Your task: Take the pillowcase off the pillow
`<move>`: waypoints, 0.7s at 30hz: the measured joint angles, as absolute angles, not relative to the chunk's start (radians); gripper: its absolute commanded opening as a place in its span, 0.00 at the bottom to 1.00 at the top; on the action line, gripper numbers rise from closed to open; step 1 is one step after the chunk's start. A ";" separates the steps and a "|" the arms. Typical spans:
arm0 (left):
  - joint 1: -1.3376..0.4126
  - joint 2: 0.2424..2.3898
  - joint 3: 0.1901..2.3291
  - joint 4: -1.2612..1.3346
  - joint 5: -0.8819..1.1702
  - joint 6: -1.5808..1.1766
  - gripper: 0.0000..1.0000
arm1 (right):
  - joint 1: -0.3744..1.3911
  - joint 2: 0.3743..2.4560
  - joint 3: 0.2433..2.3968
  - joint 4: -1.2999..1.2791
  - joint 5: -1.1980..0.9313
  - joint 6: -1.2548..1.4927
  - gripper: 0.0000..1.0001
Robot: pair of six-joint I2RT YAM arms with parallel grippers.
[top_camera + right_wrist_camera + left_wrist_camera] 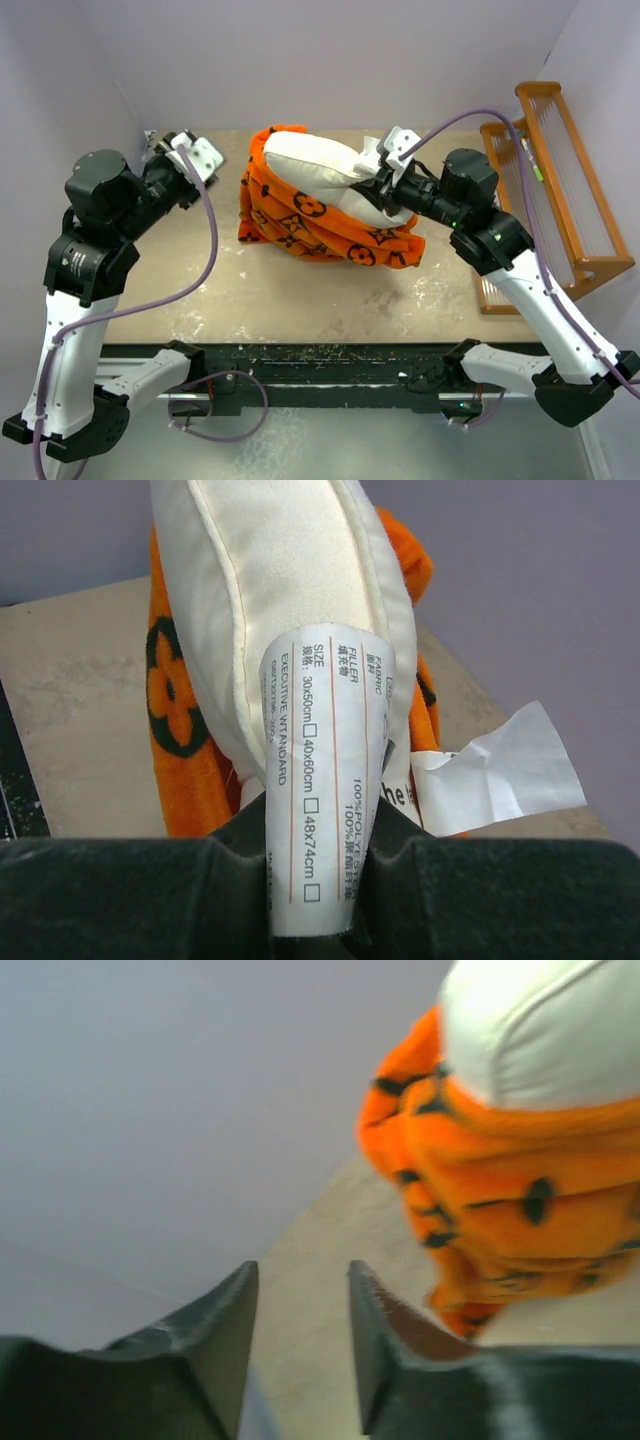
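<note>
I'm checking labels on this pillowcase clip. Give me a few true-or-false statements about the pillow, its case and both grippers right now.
1. The pillow sticks partly out of the pillowcase. True.
2. The left gripper holds the pillowcase. False: its jaws stand apart with nothing between them, clear of the fabric.
3. The right gripper is shut on the pillow's end, at its tag. True.
4. The pillowcase is plain blue. False: it is orange with dark printed motifs.
5. The wooden rack stands on the left arm's side. False: it stands on the right arm's side.
</note>
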State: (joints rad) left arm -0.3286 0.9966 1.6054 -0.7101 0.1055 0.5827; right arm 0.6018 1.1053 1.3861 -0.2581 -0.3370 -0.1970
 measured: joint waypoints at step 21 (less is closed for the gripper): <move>-0.329 1.264 1.964 -1.052 0.777 0.762 1.00 | 0.593 1.190 1.439 -0.231 -0.436 -0.119 0.00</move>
